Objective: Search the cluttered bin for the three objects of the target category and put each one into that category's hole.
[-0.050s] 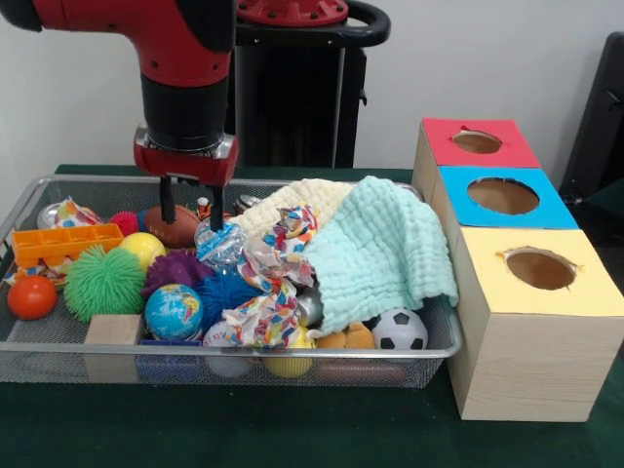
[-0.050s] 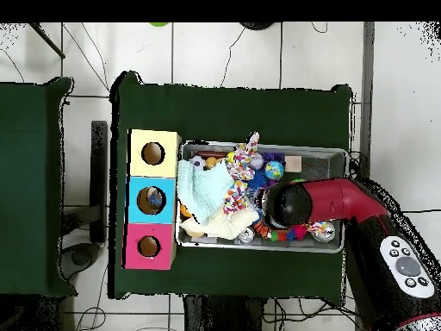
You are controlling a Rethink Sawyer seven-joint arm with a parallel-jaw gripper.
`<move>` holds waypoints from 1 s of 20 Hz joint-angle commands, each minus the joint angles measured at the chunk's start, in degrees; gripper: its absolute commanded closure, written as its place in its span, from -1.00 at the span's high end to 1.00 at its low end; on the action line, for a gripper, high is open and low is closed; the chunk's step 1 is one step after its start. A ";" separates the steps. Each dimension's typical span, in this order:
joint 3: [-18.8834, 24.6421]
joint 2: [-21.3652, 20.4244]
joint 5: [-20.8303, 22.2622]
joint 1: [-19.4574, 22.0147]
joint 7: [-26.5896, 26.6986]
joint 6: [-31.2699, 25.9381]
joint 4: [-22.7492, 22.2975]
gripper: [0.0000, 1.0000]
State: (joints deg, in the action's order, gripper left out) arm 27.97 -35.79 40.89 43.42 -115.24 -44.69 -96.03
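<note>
Green cloth covers the table where my wire bin (image 1: 444,341) sits crammed with toys, beside a wooden box with three holes: red (image 1: 477,142), blue (image 1: 503,196) and yellow (image 1: 539,269). My gripper (image 1: 191,207) hangs over the bin's back left part with its two fingers apart, holding nothing, tips just above a brown football (image 1: 180,226). Nothing tells me the target category; balls seem likely, since a globe ball (image 1: 174,312), a soccer ball (image 1: 400,330) and a yellow ball (image 1: 144,248) lie in plain sight. To do this well, I should drop straight down, straddle one item only, and avoid snagging the patterned crinkly wrapper or mint towel (image 1: 380,253). No readable writing or brand shows anywhere.
</note>
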 commanded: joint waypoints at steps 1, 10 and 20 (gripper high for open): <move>1.80 2.53 -1.09 0.36 4.43 3.23 -3.43 1.00; 2.33 2.85 -3.04 -0.22 3.73 3.62 -3.00 1.00; 5.81 7.82 -2.30 4.46 3.41 16.00 -2.29 1.00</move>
State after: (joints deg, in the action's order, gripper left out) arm 29.49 -32.51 38.95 45.36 -115.24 -37.91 -98.13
